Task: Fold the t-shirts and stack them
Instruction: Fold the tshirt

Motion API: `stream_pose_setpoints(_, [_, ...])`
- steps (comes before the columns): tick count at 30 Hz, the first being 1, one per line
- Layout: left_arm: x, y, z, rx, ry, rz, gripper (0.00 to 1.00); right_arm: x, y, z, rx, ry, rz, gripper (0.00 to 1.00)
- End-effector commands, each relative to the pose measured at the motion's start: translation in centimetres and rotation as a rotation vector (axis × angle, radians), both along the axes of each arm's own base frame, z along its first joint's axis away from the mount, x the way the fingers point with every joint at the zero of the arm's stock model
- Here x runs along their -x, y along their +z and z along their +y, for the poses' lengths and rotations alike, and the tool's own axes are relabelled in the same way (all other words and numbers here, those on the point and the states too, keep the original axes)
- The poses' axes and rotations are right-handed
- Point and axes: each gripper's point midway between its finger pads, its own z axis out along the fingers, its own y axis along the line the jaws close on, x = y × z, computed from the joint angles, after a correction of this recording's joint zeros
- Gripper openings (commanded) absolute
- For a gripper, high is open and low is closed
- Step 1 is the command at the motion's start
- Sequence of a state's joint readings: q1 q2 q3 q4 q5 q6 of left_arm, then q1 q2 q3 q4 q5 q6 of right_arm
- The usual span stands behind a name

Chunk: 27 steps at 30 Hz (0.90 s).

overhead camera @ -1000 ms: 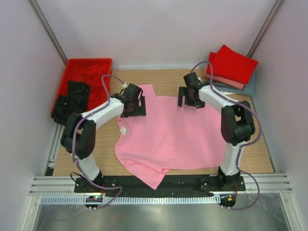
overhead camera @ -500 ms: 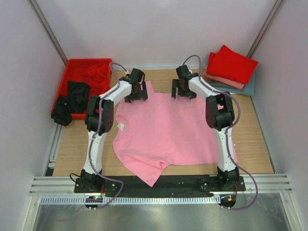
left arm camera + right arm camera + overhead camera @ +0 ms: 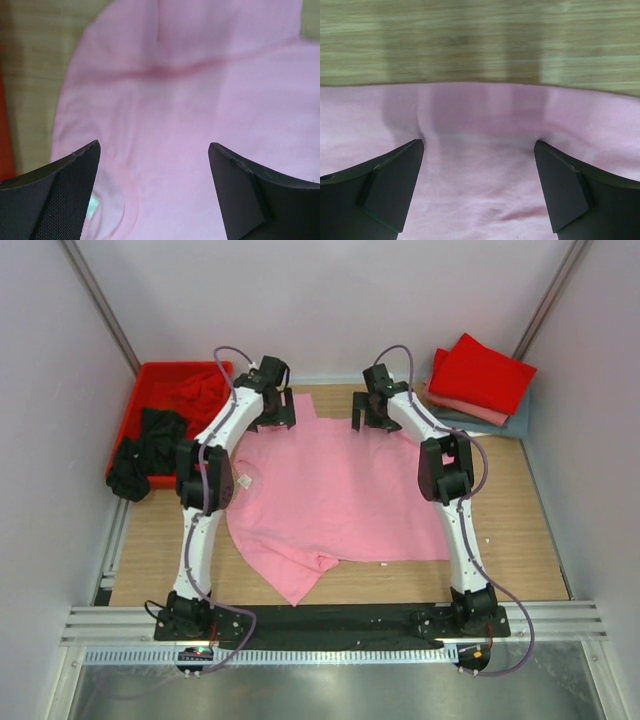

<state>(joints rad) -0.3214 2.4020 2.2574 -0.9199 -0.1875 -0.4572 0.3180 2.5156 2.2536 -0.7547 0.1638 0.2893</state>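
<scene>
Start with the wooden desk (image 3: 520, 530), operator: it fills the floor of your workspace. Spread flat across the middle of it is the pink t-shirt (image 3: 340, 500). It lies sideways, with the collar and its tag toward your left arm, one sleeve pointing at the near edge and the other at the far edge.

Both your arms reach out long over that shirt toward the back of the desk.

At the far left sits the red tray (image 3: 128, 425). A black t-shirt (image 3: 140, 455) spills over its near rim, and there's a crumpled red t-shirt (image 3: 195, 390) inside. At the far right corner you've got the folded pile: a bright red t-shirt (image 3: 485, 375) on top, a salmon t-shirt (image 3: 470, 408) under it, and a grey-blue t-shirt (image 3: 518, 420) peeking out at the bottom.

Now the small stuff. Your left gripper (image 3: 275, 423) hangs over the far sleeve and shoulder. In the left wrist view that left gripper (image 3: 154, 150) has its jaws spread wide, with only pink cloth below and nothing clamped. Your right gripper (image 3: 370, 423) rests at the shirt's far edge. In the right wrist view, the right gripper (image 3: 479, 145) is spread just as wide and empty. The cloth edge runs straight across just ahead of it, with bare wood beyond. You can't tell from here whether your left fingertips touch the fabric, but your right ones are down on it.
</scene>
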Motion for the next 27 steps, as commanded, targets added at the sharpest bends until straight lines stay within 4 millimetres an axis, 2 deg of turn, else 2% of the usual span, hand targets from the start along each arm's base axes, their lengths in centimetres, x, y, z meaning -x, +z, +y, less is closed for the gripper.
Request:
stream_pose_setpoints(1, [5.0, 10.8, -0.7, -0.051, -0.064, -0.155, 0.90, 0.6, 5.5, 0.2, -0.046, 0.022, -0.067, 1.00])
stream_pose_setpoints(2, [6.2, 11.9, -0.9, -0.062, -0.071, -0.172, 0.89, 0.9, 6.3, 0.3, -0.055, 0.027, -0.069, 1.00])
stream_pose_setpoints(3, [7.8, 15.0, -0.5, -0.039, -0.060, -0.224, 0.89, 1.0, 7.3, 0.3, -0.060, 0.029, -0.079, 1.00])
stream_pose_setpoints(4, [9.6, 13.9, 0.0, -0.058, -0.057, -0.186, 0.88, 1.2, 9.0, 0.3, -0.070, 0.036, -0.099, 1.00])
stream_pose_setpoints(5, [11.0, 14.2, 0.0, -0.071, -0.052, -0.191, 0.88, 1.8, 9.9, 0.2, -0.073, 0.034, -0.094, 1.00])
stream_pose_setpoints(6, [13.1, 16.8, 0.3, -0.035, -0.048, -0.244, 0.88, 2.2, 10.6, 0.1, -0.073, 0.032, -0.098, 1.00])
stream_pose_setpoints(7, [15.5, 14.1, 0.6, -0.043, -0.042, -0.182, 0.88, 3.1, 12.2, -0.1, -0.080, 0.034, -0.110, 1.00])
stream_pose_setpoints(8, [17.2, 14.1, -0.6, -0.004, -0.068, -0.197, 0.87, 3.8, 12.9, -0.3, -0.076, 0.027, -0.111, 1.00])
stream_pose_setpoints(9, [18.9, 13.6, -0.8, 0.015, -0.069, -0.198, 0.86, 4.6, 13.5, -0.5, -0.074, 0.024, -0.115, 1.00])
stream_pose_setpoints(10, [22.2, 12.1, 0.0, 0.051, -0.038, -0.182, 0.85, 6.3, 12.4, -1.0, -0.060, 0.018, -0.076, 1.00])
stream_pose_setpoints(11, [24.0, 11.5, -1.4, 0.097, -0.066, -0.192, 0.84, 7.0, 15.2, -1.5, -0.071, 0.003, -0.145, 1.00])
stream_pose_setpoints(12, [25.9, 10.4, -2.0, 0.143, -0.080, -0.165, 0.84, 8.1, 16.0, -1.8, -0.075, 0.000, -0.161, 1.00])
stream_pose_setpoints(13, [28.6, 8.5, -1.4, 0.192, -0.038, -0.135, 0.83, 10.0, 14.0, -2.6, -0.055, -0.013, -0.115, 1.00])
stream_pose_setpoints(14, [30.4, 7.5, -2.3, 0.219, -0.063, -0.117, 0.82, 11.1, 17.0, -3.1, -0.081, -0.024, -0.192, 1.00])
stream_pose_setpoints(15, [31.9, 6.7, -2.4, 0.243, -0.061, -0.096, 0.82, 12.1, 17.1, -3.2, -0.097, -0.035, -0.197, 1.00])
stream_pose_setpoints(16, [33.9, 4.3, -1.7, 0.230, -0.058, -0.044, 0.81, 14.0, 15.1, -3.7, -0.091, -0.038, -0.148, 1.00])
stream_pose_setpoints(17, [35.3, 4.5, -2.4, 0.300, -0.054, -0.049, 0.81, 15.0, 15.5, -3.9, -0.102, -0.042, -0.166, 1.00])
stream_pose_setpoints(18, [36.2, 4.0, -2.6, 0.323, -0.057, -0.037, 0.80, 16.2, 16.9, -4.7, -0.108, -0.071, -0.207, 1.00])
stream_pose_setpoints(19, [37.6, 2.3, -2.4, 0.330, -0.064, 0.006, 0.80, 18.0, 15.3, -5.9, -0.080, -0.125, -0.183, 1.00])
stream_pose_setpoints(20, [38.1, 2.6, -3.2, 0.395, -0.071, -0.003, 0.80, 18.6, 15.3, -6.5, -0.077, -0.161, -0.208, 1.00])
stream_pose_setpoints(21, [38.6, 2.2, -3.5, 0.416, -0.075, 0.011, 0.80, 19.7, 16.8, -7.2, -0.092, -0.194, -0.265, 1.00])
stream_pose_setpoints(22, [39.3, 1.2, -3.3, 0.422, -0.071, 0.038, 0.81, 21.0, 15.2, -8.2, -0.085, -0.261, -0.249, 1.00])
stream_pose_setpoints(23, [39.7, 1.2, -3.9, 0.462, -0.080, 0.046, 0.80, 21.6, 15.1, -8.4, -0.099, -0.276, -0.261, 1.00])
stream_pose_setpoints(24, [40.0, 0.9, -4.0, 0.474, -0.078, 0.056, 0.80, 22.5, 16.1, -8.6, -0.130, -0.276, -0.300, 1.00])
stream_pose_setpoints(25, [40.4, 0.0, -3.8, 0.471, -0.075, 0.072, 0.80, 23.6, 14.6, -8.5, -0.139, -0.261, -0.274, 1.00])
stream_pose_setpoints(27, [40.9, -0.5, -4.8, 0.515, -0.081, 0.096, 0.79, 24.6, 14.5, -8.1, -0.181, -0.231, -0.287, 1.00])
